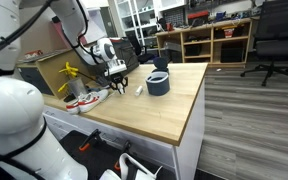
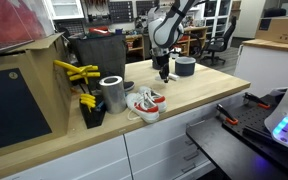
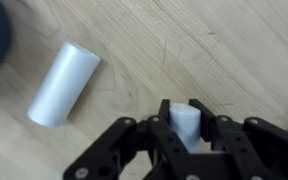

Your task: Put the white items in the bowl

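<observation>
My gripper point(image 3: 185, 118) is shut on a small white stubby piece point(image 3: 184, 122), held between the black fingers just above the wooden table. A second white cylinder point(image 3: 63, 83) lies on its side on the table to the left in the wrist view; it shows in an exterior view point(image 1: 140, 89) next to the gripper point(image 1: 118, 80). The dark blue-grey bowl point(image 1: 158, 83) stands on the table just beyond, also in the other exterior view point(image 2: 184, 66), with the gripper point(image 2: 164, 73) beside it.
A red-and-white shoe point(image 2: 145, 103) lies near a metal cup point(image 2: 112, 93) and yellow-handled tools point(image 2: 79, 72). A dark box point(image 2: 99, 50) stands behind. The table edge point(image 1: 189, 125) drops off at the near side. Office chairs point(image 1: 272, 40) stand on the floor.
</observation>
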`<state>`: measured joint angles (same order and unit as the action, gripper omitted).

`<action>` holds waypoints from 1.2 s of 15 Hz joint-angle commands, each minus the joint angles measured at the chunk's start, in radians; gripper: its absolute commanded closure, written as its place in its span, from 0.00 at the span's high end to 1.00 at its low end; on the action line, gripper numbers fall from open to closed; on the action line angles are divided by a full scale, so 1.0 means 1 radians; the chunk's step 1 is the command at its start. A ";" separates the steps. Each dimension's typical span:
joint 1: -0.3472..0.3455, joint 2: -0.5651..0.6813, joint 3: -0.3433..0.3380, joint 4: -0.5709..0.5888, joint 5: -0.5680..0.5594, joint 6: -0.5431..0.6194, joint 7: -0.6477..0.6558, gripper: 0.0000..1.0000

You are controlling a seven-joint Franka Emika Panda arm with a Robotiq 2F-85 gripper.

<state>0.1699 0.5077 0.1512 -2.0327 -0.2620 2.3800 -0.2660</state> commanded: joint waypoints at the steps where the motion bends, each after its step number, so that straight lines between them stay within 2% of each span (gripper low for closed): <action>1: -0.016 -0.105 -0.025 -0.079 -0.001 0.057 0.043 0.07; 8: -0.064 -0.180 -0.062 -0.087 0.061 0.038 0.138 0.07; 12: -0.088 -0.189 -0.064 -0.078 0.129 0.020 0.142 0.07; 18: -0.077 -0.100 -0.054 -0.041 0.183 0.027 0.197 0.07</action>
<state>0.0847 0.3646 0.0879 -2.0915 -0.1203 2.4121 -0.1056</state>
